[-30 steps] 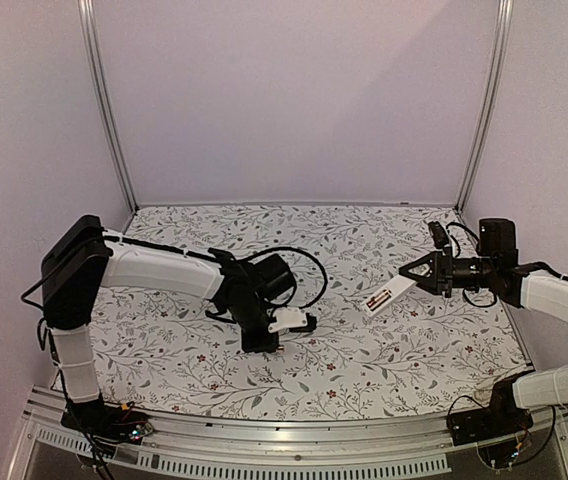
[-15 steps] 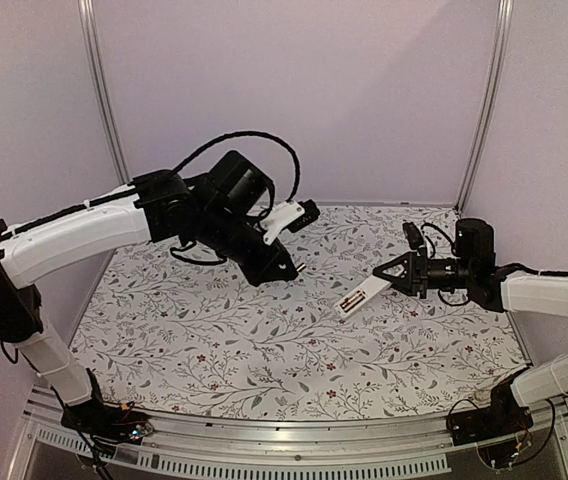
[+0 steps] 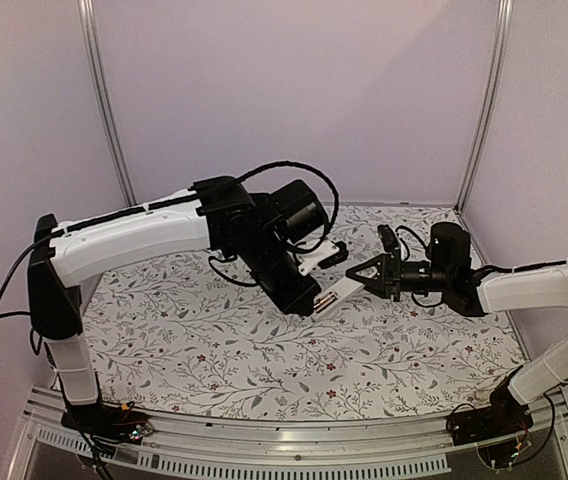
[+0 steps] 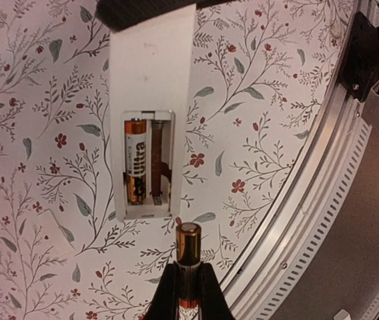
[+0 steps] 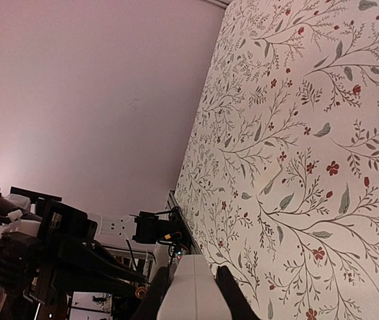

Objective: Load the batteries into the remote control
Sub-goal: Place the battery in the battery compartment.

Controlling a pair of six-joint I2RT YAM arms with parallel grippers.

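The left gripper (image 4: 188,293) is clamping one battery (image 4: 188,248) by its lower end, aiming it at the remote control (image 4: 151,73) just beyond its tip, seemingly for the empty slot beside the seated battery (image 4: 136,163). The right gripper (image 3: 359,279) is pinching the remote's far end, holding it above the middle of the table (image 3: 164,340), bay facing the left arm, likely steadying it.

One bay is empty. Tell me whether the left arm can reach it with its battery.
Probably yes. The left gripper holds a battery just short of the open compartment of the remote control, near the empty bay beside the seated battery, with nothing between.
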